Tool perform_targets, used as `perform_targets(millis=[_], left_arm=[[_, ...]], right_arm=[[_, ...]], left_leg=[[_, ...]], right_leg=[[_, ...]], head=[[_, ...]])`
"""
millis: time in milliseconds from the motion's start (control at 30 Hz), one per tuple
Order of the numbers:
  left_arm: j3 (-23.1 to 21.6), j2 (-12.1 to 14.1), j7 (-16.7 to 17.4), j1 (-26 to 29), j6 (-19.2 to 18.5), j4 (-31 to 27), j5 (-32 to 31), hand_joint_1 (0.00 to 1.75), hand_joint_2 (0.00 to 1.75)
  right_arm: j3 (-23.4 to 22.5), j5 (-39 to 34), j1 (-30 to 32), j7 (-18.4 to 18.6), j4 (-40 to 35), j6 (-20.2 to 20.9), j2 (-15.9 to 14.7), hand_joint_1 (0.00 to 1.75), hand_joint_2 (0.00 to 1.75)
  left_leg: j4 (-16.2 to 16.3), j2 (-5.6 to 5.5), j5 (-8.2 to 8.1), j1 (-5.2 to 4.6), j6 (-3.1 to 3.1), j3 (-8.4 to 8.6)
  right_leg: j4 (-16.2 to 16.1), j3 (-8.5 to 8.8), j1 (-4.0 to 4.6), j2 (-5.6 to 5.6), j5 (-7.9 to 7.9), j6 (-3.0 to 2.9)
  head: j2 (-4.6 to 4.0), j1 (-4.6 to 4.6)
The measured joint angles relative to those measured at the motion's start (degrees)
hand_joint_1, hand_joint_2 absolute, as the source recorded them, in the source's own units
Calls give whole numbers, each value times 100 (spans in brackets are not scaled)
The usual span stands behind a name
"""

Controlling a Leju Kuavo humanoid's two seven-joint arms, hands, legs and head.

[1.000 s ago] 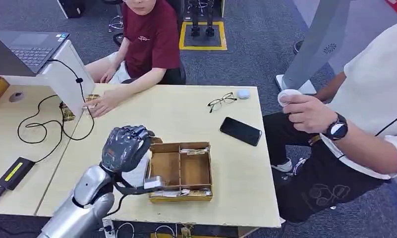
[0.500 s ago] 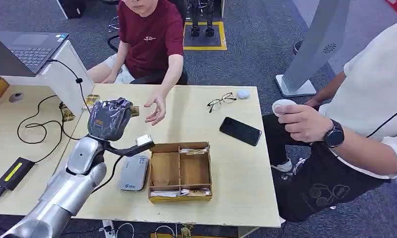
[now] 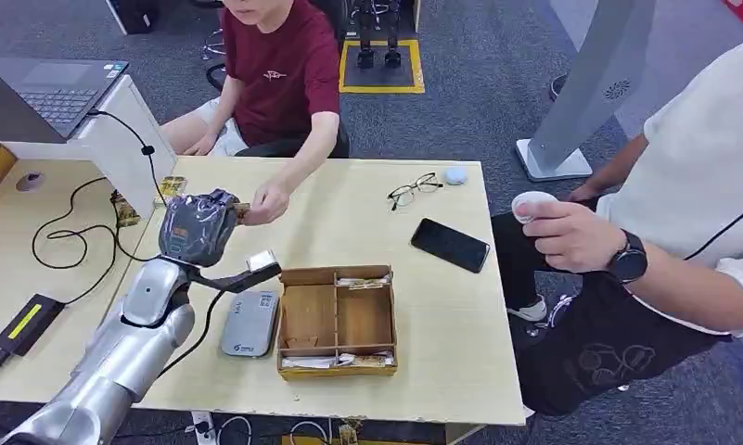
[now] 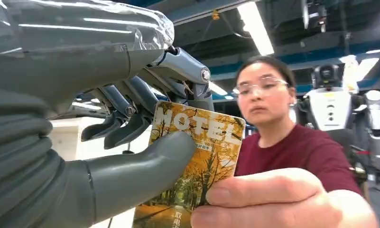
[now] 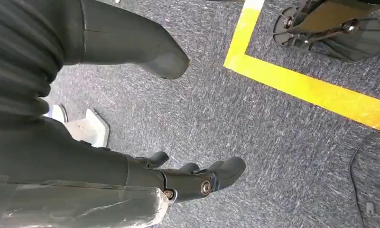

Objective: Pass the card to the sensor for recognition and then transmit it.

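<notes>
Your left hand (image 3: 198,228) was raised above the pale wooden table (image 3: 441,315), well beyond the open brown wooden tray (image 3: 337,321) with its compartments, on the side toward the seated person in the dark red shirt (image 3: 281,69). In your left wrist view that hand (image 4: 97,142) pinched a yellow-and-orange printed card reading "HOTEL" (image 4: 197,156) between its thick grey thumb and the darker fingers (image 4: 126,126) behind it. The card stood roughly upright in front of the person's chest. The person's hand (image 4: 282,202) had its fingertips on the card's lower corner, so both hands touched the card at once. From the head view you could see that same person's hand (image 3: 267,202) reaching across the table edge to meet your left hand.

The grey rounded card sensor (image 3: 249,324) lay flat on the table just beside the tray, on its left side, nearer to you than the raised hand. A black smartphone (image 3: 451,245) lay beyond the tray's far right corner, and a pair of thin-framed glasses (image 3: 416,189) lay further beyond it, near the far table edge. A second person in a white shirt (image 3: 683,176) sat right of the table, holding a small white round object (image 3: 531,201).

Your right hand (image 5: 197,178) hung over the grey carpet (image 5: 273,142) near a yellow floor stripe (image 5: 311,90), holding nothing, its fingers loosely extended and apart from the thumb.
</notes>
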Motion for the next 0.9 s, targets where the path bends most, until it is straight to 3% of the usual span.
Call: perform_targets(millis=[233,267,300,367,433,467,600,667,767,900], left_arm=[[2,-2,-9,0,2,2,7,150,175],[4,-2,-11,0,2,4,7,42,175],[20,-9,-57,1,2,20,9,0,175],[72,-24,-59,15,24,39,13,0,175],[332,24,101,135,337,39,-35,0,175],[592,207,360,271,616,88,-181,0,175],[1260,563,387,716,728,98,-214,0,175],[1701,671,88,1027,741,45,-162,0,175],[2769,702,-545,1596,743,-184,-153,0,175],[4179,579,-1788,2409,745,-770,59,0,175]], right_arm=[[0,0,0,-2,0,0,0,0,175],[0,0,0,-2,0,0,0,0,175],[0,0,1,-4,0,0,0,0,175],[0,4,1,-7,0,0,0,0,175],[-4,-9,6,-59,2,-33,0,0,175],[-26,-41,21,-94,4,-61,0,0,175],[-103,-116,95,-157,13,-122,-2,0,175],[-144,-118,123,-168,17,-146,-4,0,175],[-210,-155,166,-210,26,-160,-4,0,175],[-315,-236,226,-216,37,-186,-4,0,175]], left_leg=[[0,0,0,0,0,0],[0,0,0,0,0,0],[0,0,0,0,0,0],[0,0,0,0,0,-1],[0,2,-1,0,0,-4],[-2,3,-1,1,-1,-3],[-3,5,-1,1,-1,-3],[-5,10,-2,1,-2,-5],[-5,12,-5,1,-5,-9],[-5,21,-11,1,-9,-13]], right_leg=[[0,0,0,0,0,0],[0,0,0,0,0,0],[0,0,0,1,0,0],[0,1,0,0,0,0],[2,0,0,2,0,0],[5,-1,0,3,-1,-1],[10,-7,0,5,-6,-4],[11,-10,0,7,-7,-5],[9,-15,0,9,-10,-7],[6,-28,0,17,-12,-8]], head=[[0,0],[0,0],[0,0],[0,2],[0,0],[0,0],[0,2],[0,2],[0,2],[0,2]])
